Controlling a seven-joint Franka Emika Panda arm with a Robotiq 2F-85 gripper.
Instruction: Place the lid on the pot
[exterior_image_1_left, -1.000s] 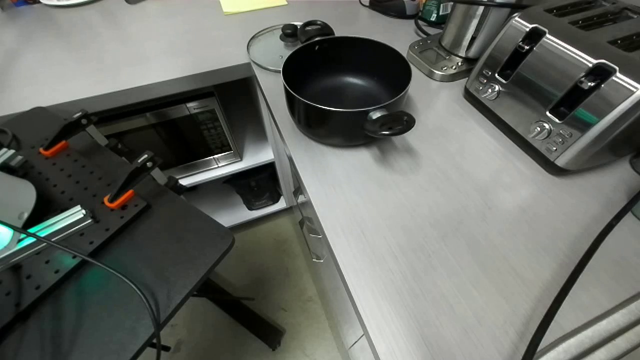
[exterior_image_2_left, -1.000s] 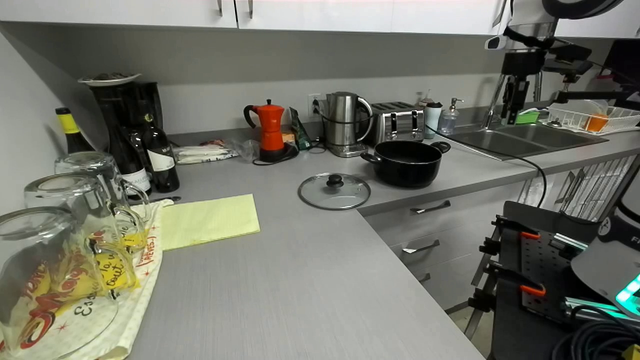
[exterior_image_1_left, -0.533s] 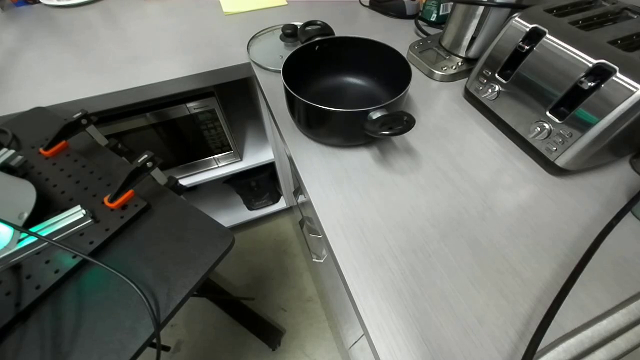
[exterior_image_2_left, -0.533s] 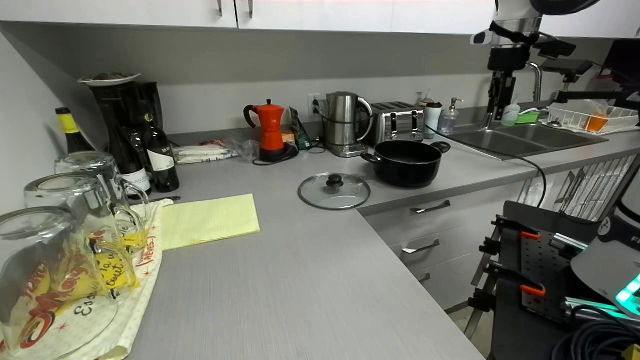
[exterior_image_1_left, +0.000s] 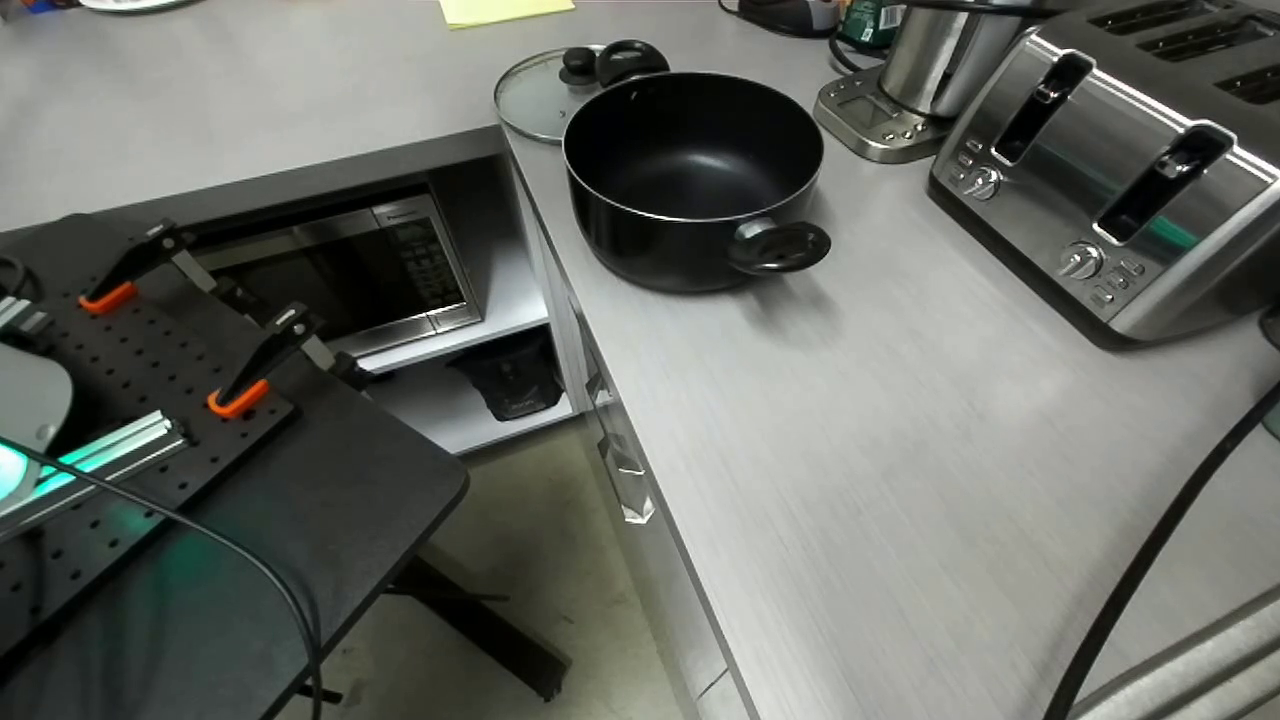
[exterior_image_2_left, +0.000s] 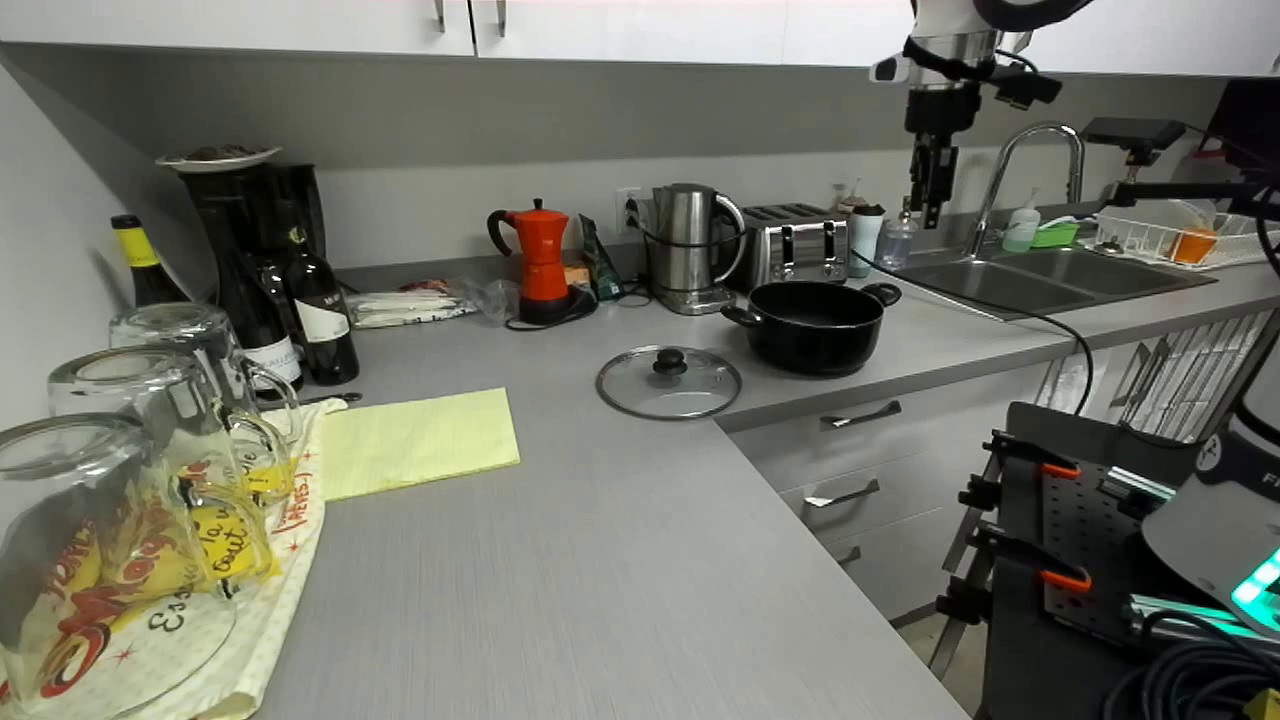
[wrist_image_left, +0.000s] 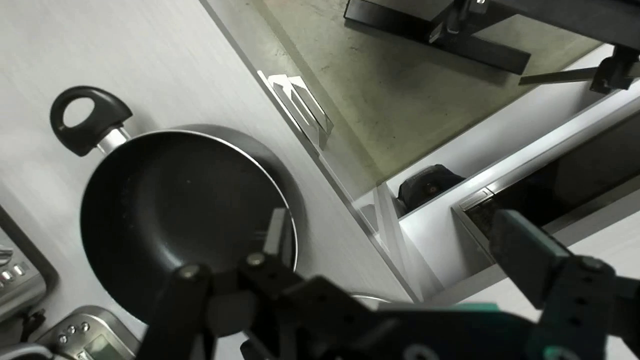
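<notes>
The lid (exterior_image_2_left: 695, 393) is clear glass with a black knob and lies flat on the counter beside the pot. It also shows in an exterior view (exterior_image_1_left: 540, 100), partly behind the pot. The black pot (exterior_image_2_left: 815, 345) stands upright and uncovered in both exterior views (exterior_image_1_left: 660, 240). In the wrist view the pot (wrist_image_left: 185, 200) fills the left side, and only a sliver of the lid's rim (wrist_image_left: 371, 298) shows behind the gripper. My gripper (exterior_image_2_left: 932, 215) hangs in the air above the counter, on the sink side of the pot. In the wrist view its fingers (wrist_image_left: 400, 240) are wide apart with nothing between them.
A steel toaster (exterior_image_1_left: 1120, 180) and a steel kettle (exterior_image_2_left: 688, 245) stand behind the pot. A black cable (exterior_image_2_left: 985, 305) crosses the counter near the sink (exterior_image_2_left: 1080, 270). The counter's front edge (exterior_image_2_left: 780, 410) runs close to pot and lid. Glass mugs (exterior_image_2_left: 150, 450) stand far left.
My gripper has moved left in an exterior view, from over the sink towards the pot, and a little up. The pot and the lid have not moved.
</notes>
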